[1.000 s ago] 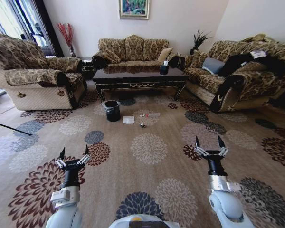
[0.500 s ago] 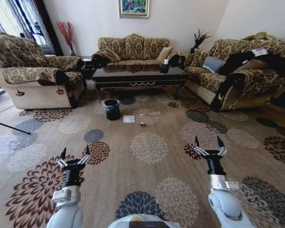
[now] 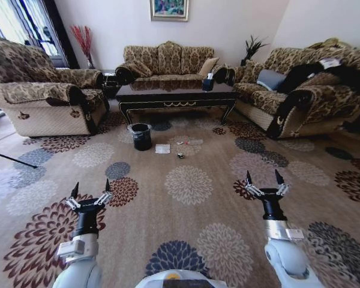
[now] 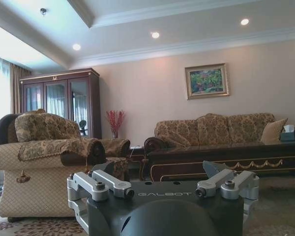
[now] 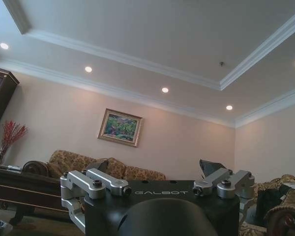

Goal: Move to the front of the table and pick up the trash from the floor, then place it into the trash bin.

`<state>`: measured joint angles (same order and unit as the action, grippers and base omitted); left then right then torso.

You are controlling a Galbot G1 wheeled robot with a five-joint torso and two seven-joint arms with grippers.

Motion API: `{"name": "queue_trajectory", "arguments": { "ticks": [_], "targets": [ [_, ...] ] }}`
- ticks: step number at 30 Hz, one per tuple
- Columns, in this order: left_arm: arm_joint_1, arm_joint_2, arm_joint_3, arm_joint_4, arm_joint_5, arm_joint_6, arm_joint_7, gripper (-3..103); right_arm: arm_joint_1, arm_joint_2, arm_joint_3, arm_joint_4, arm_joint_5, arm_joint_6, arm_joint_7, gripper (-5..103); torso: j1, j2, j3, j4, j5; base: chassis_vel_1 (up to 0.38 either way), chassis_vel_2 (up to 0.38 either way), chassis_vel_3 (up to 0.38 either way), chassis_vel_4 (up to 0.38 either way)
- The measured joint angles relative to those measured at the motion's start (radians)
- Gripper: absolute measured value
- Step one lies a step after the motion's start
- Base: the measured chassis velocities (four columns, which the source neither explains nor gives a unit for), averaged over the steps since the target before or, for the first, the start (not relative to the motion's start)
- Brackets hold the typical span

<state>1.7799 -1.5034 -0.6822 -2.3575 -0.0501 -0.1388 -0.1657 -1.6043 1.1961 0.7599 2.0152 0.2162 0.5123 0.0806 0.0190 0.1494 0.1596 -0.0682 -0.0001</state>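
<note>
Trash point(image 3: 180, 147) lies scattered on the floor point(image 3: 186, 210) just in front of the table point(image 3: 177, 96): a flat white napkin point(image 3: 162, 149), a small dark lump point(image 3: 180, 156), and a clear wrapper with pale scraps point(image 3: 189, 143) nearer the table. The trash bin point(image 3: 141, 136) stands just beside the napkin, close to the table's front edge. All of it is well apart from the robot, so the step in hand is the drive forward. The left gripper point(image 3: 88, 200) and right gripper point(image 3: 263, 188) are held low out front with fingers spread apart, holding nothing. To do this well, I'd judge the base should roll straight toward the litter and stop short of it, so the pieces sit within reach without being run over, and the bin is not nudged. Keeping both arms tucked low clears the sofa point(image 3: 42, 90) on the left and the table's carved legs. "GALBOT" reads on the left gripper's housing point(image 4: 164, 194) in the left wrist view, and on the right one point(image 5: 161, 192) too
</note>
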Motion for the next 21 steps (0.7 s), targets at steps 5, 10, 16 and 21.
{"name": "queue_trajectory", "arguments": {
  "ticks": [5, 10, 16, 21],
  "targets": [
    [0.002, -0.001, 0.005, -0.005, 0.007, 0.0, 0.001, 100, -0.006, 0.0, 0.001, 0.007, 0.0, 0.005, -0.003, 100, -0.004, -0.019, -0.016, 0.0, 0.0002, 0.0, 0.0, 0.0, 0.0],
    [0.009, -0.001, 0.004, -0.005, 0.009, -0.001, 0.003, 100, -0.007, -0.001, 0.0, 0.008, 0.004, 0.01, -0.005, 100, -0.009, -0.038, -0.029, 0.0, 0.0001, 0.0, 0.0, 0.0, 0.0],
    [0.015, 0.001, 0.001, -0.005, 0.01, -0.002, 0.005, 100, -0.006, 0.0, -0.005, 0.008, 0.006, 0.012, -0.007, 100, -0.012, -0.062, -0.05, 0.0, 0.0001, 0.0, 0.0, 0.0, 0.0],
    [0.018, 0.001, 0.0, -0.005, 0.012, -0.003, 0.005, 100, -0.008, 0.003, -0.006, 0.009, 0.008, 0.012, -0.006, 100, -0.014, -0.081, -0.067, 0.0, 0.0001, 0.0, 0.0, 0.0, 0.0]
  ]
}}
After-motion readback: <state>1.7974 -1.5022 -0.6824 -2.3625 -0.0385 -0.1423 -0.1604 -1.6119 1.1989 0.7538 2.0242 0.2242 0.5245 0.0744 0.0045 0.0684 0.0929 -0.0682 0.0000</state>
